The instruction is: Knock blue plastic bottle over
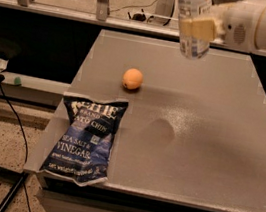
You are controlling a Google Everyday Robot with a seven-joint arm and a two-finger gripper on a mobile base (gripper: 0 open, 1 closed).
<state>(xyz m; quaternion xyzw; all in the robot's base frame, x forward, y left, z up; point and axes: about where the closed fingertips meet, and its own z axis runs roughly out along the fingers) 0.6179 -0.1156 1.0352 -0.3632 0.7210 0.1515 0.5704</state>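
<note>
The blue plastic bottle [192, 46] is a clear ribbed bottle with a white-and-blue label. It hangs upright in the air above the far part of the grey table [218, 142], and its top is cut off by the upper edge of the view. My gripper [201, 27] reaches in from the upper right. It is shut around the bottle's middle, with a beige finger pad [203, 26] across the front of it. The bottle's faint shadow lies on the table top below it.
An orange ball-like fruit [133, 78] sits left of centre on the table. A dark blue chip bag [87, 138] lies at the front left corner, partly over the edge. A glass railing runs behind the table, and cables lie on the floor to the left.
</note>
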